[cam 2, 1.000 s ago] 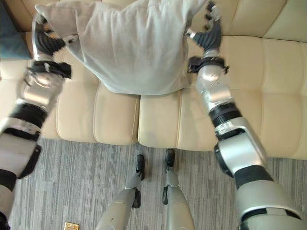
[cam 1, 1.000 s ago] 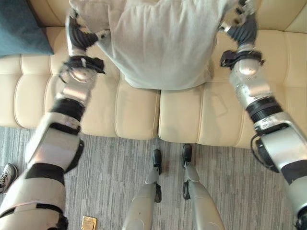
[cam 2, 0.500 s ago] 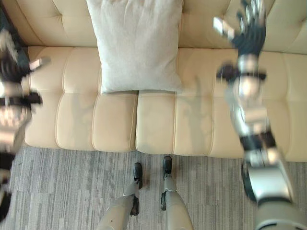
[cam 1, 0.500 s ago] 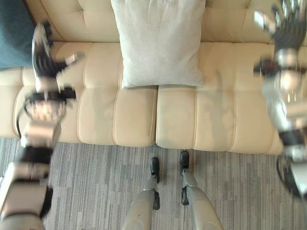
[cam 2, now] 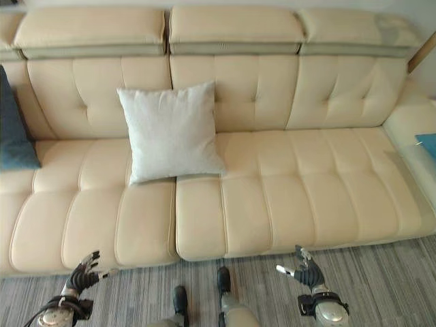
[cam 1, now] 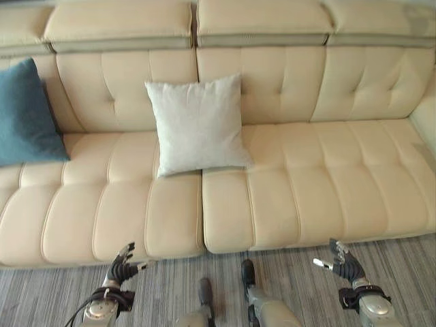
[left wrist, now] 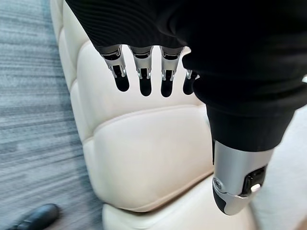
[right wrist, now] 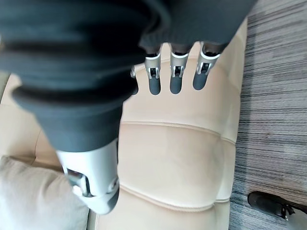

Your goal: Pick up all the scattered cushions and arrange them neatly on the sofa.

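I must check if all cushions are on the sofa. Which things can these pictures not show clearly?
- Dark teal fabric cushion: cut off by the picture's left edge in both eye views.
- Small blue thing on the cream leather sofa: cut off at the right edge of the right eye view; too little to identify.
- Grey striped carpet: just a strip shows, so cushions lying elsewhere cannot be ruled out.

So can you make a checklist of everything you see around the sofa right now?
Surface: cream sofa, seat and backrest in view.
Job's things: light grey cushion leaning upright against the backrest near the middle; teal cushion propped at the sofa's left end.
Clutter: a bit of blue on the far right arm, cannot tell what.
Hands: left hand and right hand low over the carpet, both open, holding nothing.
Cables: only my own black one at the left wrist.
Surroundings: grey striped carpet in front.
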Tool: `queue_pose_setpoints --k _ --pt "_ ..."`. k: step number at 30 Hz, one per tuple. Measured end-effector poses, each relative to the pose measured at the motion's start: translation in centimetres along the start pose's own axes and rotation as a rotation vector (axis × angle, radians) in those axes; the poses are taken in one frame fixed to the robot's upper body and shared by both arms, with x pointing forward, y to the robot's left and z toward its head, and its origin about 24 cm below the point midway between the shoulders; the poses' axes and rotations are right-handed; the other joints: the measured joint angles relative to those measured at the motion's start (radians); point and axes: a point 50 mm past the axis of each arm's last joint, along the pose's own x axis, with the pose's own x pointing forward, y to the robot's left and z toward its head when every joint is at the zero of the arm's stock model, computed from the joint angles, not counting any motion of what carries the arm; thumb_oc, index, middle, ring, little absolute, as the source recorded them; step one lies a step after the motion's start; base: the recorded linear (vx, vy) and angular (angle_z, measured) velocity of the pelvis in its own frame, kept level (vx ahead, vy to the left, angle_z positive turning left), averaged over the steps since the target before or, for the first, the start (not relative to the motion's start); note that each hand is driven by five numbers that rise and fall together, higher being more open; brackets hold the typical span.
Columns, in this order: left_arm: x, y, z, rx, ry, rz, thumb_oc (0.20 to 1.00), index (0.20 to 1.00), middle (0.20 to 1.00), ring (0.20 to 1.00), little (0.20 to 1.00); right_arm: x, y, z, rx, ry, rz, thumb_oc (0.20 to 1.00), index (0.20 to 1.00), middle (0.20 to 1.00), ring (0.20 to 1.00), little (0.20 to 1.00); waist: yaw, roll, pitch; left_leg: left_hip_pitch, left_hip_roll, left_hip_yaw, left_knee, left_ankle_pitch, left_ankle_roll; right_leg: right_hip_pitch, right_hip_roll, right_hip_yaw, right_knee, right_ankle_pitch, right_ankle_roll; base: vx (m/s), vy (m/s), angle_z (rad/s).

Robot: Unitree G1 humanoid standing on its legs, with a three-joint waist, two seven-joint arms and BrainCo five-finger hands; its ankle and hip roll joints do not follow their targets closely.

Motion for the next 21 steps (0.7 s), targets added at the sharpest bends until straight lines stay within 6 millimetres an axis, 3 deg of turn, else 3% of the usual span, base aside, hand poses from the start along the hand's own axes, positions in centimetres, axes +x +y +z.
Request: queue_pose_setpoints --k 3,5,6,7,9,10,11,12,13,14,15,17,18,20,21 --pt "-0.4 -0.1 -0.5 -0.003 0.011 0.007 1.000 1.000 1.000 1.000 1.000 -0.2 -0.1 -0.4 -0.024 0.017 -0.004 1.000 1.000 1.000 1.000 1.000 0.001 -0.015 -0.030 0.017 -0.012 0.023 0.004 0.001 0.002 0.001 -0.006 0.026 0.001 0.013 0.019 -0.21 0.028 -0.19" --pt "-0.3 0.0 -0.4 -0.003 0.007 0.012 1.000 1.000 1.000 1.000 1.000 0.5 0.1 0.5 -0.030 -0.007 -0.008 1.000 1.000 1.000 1.000 1.000 0.002 -0.030 -0.026 0.016 -0.013 0.055 0.008 0.005 0.008 -0.016 -0.014 0.037 0.006 0.002 0.047 -0.39 -0.015 -0.49" --pt "0.0 0.2 0.4 0.001 -0.015 0.025 1.000 1.000 1.000 1.000 1.000 1.2 0.7 1.3 -0.038 -0.022 0.006 1.000 1.000 1.000 1.000 1.000 -0.001 -0.044 -0.020 -0.012 -0.013 0.079 0.018 0.021 0.030 -0.044 -0.021 0.035 0.009 -0.019 0.105 -0.58 -0.002 -0.48" --pt "0.7 0.2 2.1 -0.010 -0.065 0.035 1.000 1.000 1.000 1.000 1.000 2.0 1.1 2.2 -0.030 -0.038 -0.001 1.000 1.000 1.000 1.000 1.000 0.007 -0.025 -0.007 -0.085 0.021 0.086 0.053 0.063 0.073 -0.120 -0.010 -0.029 0.153 -0.079 0.125 -0.52 -0.031 -0.30" --pt "1.6 0.1 5.6 -0.023 -0.187 0.040 1.000 1.000 1.000 1.000 1.000 2.8 1.7 3.3 -0.043 -0.058 0.019 1.000 1.000 1.000 1.000 1.000 0.029 -0.002 0.026 -0.121 0.070 0.092 0.062 0.083 0.081 -0.205 0.011 -0.092 0.459 -0.189 0.105 -0.18 -0.066 -0.12" --pt "1.7 -0.1 6.3 -0.030 -0.212 0.040 1.000 1.000 1.000 1.000 1.000 2.7 1.8 3.1 -0.044 -0.053 0.023 1.000 1.000 1.000 1.000 1.000 0.054 0.009 0.035 -0.107 0.082 0.093 0.053 0.077 0.093 -0.199 0.009 -0.091 0.561 -0.237 0.096 -0.10 -0.127 -0.23" --pt "1.7 0.0 6.4 -0.031 -0.216 0.042 1.000 1.000 1.000 1.000 1.000 2.6 1.8 2.9 -0.044 -0.047 0.023 1.000 1.000 1.000 1.000 1.000 0.060 0.007 0.034 -0.087 0.084 0.094 0.044 0.075 0.094 -0.141 0.000 -0.088 0.565 -0.263 0.098 -0.14 -0.165 -0.38" --pt "1.4 0.5 5.4 -0.044 -0.188 0.068 1.000 1.000 1.000 1.000 1.000 2.8 1.6 3.4 -0.038 -0.065 0.009 1.000 1.000 1.000 1.000 1.000 0.085 0.000 0.030 -0.069 0.083 0.111 0.034 0.076 0.083 -0.002 -0.036 -0.089 0.542 -0.338 0.104 -0.14 -0.150 -0.33" --pt "1.3 0.7 5.1 -0.043 -0.181 0.078 1.000 1.000 1.000 1.000 1.000 2.8 1.5 3.5 -0.037 -0.074 0.001 1.000 1.000 1.000 1.000 1.000 0.094 -0.003 0.028 -0.072 0.081 0.111 0.032 0.069 0.071 0.047 -0.041 -0.088 0.486 -0.360 0.102 -0.15 -0.158 -0.46" --pt "1.2 1.1 4.6 -0.033 -0.162 0.091 1.000 1.000 1.000 1.000 1.000 2.8 1.5 3.6 -0.034 -0.076 -0.005 1.000 1.000 1.000 1.000 1.000 0.112 -0.019 0.024 -0.086 0.075 0.110 0.026 0.094 0.036 0.109 -0.047 -0.087 0.377 -0.379 0.093 -0.14 -0.173 -0.40" --pt "1.2 1.2 4.3 -0.032 -0.145 0.101 1.000 1.000 1.000 1.000 1.000 2.9 1.6 3.7 -0.033 -0.076 -0.006 1.000 1.000 1.000 1.000 1.000 0.121 -0.029 0.019 -0.107 0.079 0.106 0.024 0.115 0.008 0.131 -0.038 -0.079 0.284 -0.381 0.040 -0.13 -0.181 -0.24" --pt "0.8 -0.1 2.3 -0.048 -0.067 0.080 1.000 1.000 1.000 1.000 1.000 2.7 1.1 2.7 -0.021 -0.036 -0.035 1.000 1.000 1.000 1.000 1.000 0.116 0.029 0.029 -0.151 0.121 0.064 0.011 0.122 -0.033 0.136 0.040 -0.062 0.181 -0.307 0.002 -0.22 -0.193 0.04" --pt "0.7 -0.4 1.9 -0.056 -0.055 0.075 1.000 1.000 1.000 1.000 1.000 2.5 0.9 2.0 -0.017 -0.010 -0.042 1.000 1.000 1.000 1.000 1.000 0.113 0.042 0.030 -0.171 0.130 0.045 0.014 0.134 -0.049 0.138 0.063 -0.067 0.176 -0.274 -0.007 -0.27 -0.142 0.39" --pt "0.7 -0.9 2.0 -0.089 -0.053 0.065 1.000 1.000 1.000 1.000 1.000 1.6 0.8 0.1 -0.010 0.058 -0.049 1.000 1.000 1.000 1.000 1.000 0.102 0.054 0.036 -0.208 0.144 0.017 0.019 0.103 -0.073 0.126 0.067 -0.119 0.159 -0.240 -0.050 -0.26 -0.067 0.57" --pt "0.9 -0.9 2.3 -0.088 -0.058 0.065 1.000 1.000 1.000 1.000 1.000 1.4 0.8 -0.3 -0.009 0.072 -0.051 1.000 1.000 1.000 1.000 1.000 0.097 0.040 0.043 -0.218 0.144 0.023 0.031 0.071 -0.093 0.119 0.056 -0.134 0.156 -0.238 -0.063 -0.33 -0.060 0.34"
